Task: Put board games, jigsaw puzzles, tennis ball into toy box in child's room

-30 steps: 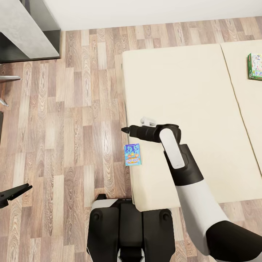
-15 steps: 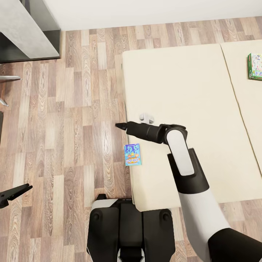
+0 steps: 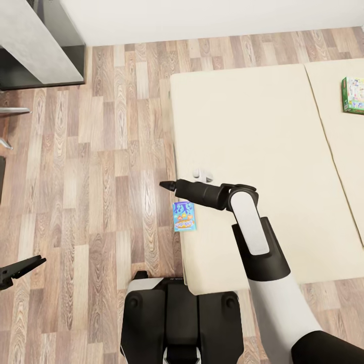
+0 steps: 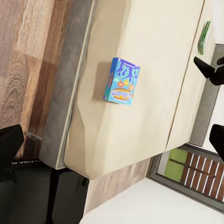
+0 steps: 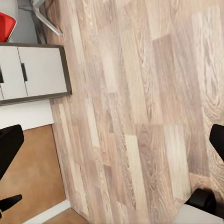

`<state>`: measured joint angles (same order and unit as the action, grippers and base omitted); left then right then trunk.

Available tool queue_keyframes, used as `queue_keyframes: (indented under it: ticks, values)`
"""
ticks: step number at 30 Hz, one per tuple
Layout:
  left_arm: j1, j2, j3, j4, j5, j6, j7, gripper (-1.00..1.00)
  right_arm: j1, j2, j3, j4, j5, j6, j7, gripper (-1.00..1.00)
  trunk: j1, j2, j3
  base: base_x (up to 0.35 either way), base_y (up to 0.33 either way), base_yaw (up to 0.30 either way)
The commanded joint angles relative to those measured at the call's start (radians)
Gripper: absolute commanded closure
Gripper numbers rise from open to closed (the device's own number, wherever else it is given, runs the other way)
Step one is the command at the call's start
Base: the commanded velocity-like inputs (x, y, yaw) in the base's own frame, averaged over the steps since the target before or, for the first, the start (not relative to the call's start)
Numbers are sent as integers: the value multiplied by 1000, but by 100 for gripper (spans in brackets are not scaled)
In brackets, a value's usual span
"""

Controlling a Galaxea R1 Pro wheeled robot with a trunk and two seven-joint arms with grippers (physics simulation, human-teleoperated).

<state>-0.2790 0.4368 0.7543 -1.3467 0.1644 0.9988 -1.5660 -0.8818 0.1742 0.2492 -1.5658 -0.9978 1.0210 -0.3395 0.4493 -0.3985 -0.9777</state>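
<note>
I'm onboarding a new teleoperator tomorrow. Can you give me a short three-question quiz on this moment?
1. True or false: the blue board game lies at the bed's edge.
2. Where is the green-edged board game? A) on the floor B) on the mattress C) in a gripper
3. What does the right gripper hover over, its fingers apart?

Key: 1 true; 2 B; 3 the wood floor beside the bed.

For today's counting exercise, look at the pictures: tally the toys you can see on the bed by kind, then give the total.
Board games, blue-purple cover: 1, at the bed edge.
Board games, green-edged cover: 1, far side of the bed.
Jigsaw puzzles: 0.
Tennis balls: 0.
Total: 2 toys.
</note>
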Motion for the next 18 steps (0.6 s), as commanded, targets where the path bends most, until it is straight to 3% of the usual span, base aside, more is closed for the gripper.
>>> queue_keyframes:
  ticks: [1, 18]
  values:
    - [0, 0, 0, 0, -2, 11, -5, -100, 3, 0, 0, -1, -10, 2, -9, -100, 1, -2, 1, 0, 0, 0]
    - [0, -1, 0, 0, -2, 9, -5, -100, 37, 0, 1, 0, -15, 2, -2, -100, 1, -2, 25, 0, 0, 0]
